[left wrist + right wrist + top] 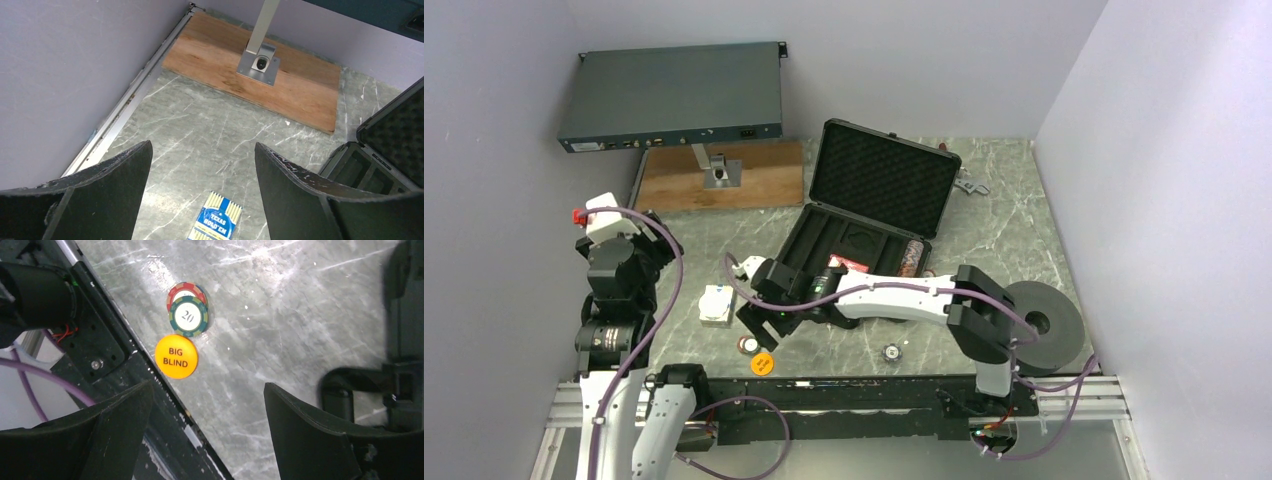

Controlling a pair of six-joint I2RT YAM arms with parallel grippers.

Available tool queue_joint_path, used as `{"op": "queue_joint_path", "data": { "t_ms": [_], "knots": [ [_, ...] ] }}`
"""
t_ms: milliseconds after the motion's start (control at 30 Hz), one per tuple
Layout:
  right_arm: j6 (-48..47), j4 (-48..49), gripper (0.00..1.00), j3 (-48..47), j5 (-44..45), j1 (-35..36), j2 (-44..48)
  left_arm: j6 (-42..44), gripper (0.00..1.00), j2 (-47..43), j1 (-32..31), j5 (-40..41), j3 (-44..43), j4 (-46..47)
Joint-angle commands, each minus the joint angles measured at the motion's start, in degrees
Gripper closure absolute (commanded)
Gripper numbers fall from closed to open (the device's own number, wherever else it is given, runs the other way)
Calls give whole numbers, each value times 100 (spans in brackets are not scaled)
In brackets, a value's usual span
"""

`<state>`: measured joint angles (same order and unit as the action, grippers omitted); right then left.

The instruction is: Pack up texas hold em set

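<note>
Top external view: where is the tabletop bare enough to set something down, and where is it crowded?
Bare stone lies between the wooden board and the card deck, and right of the case, beyond the grey roll. Crowded: the near-left edge, where stacked chips and the orange disc sit by the open right gripper.

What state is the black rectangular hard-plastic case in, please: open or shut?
Open. The black rectangular hard-plastic case has its lid standing raised behind the base, the foam lining exposed and the compartments uncovered.
</note>
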<state>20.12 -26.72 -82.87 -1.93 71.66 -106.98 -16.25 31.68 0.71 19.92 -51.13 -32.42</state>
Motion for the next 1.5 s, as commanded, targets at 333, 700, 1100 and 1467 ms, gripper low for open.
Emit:
{"op": "queue_joint_path", "data": {
  "t_ms": [333, 700, 1100, 1467],
  "knots": [
    [-26, 180, 19, -964, 178, 224, -1262, -106, 17, -352, 78, 354, 17, 112],
    [40, -75, 25, -1493, 325, 315, -1774, -93, 17, -340, 98, 366, 7, 103],
    [93, -129, 33, -1561, 319, 375, -1894, -124, 17, -352, 113, 424, -2, 68],
    [99, -153, 39, -1667, 343, 460, -1982, -115, 17, -336, 108, 424, -2, 76]
  ]
}}
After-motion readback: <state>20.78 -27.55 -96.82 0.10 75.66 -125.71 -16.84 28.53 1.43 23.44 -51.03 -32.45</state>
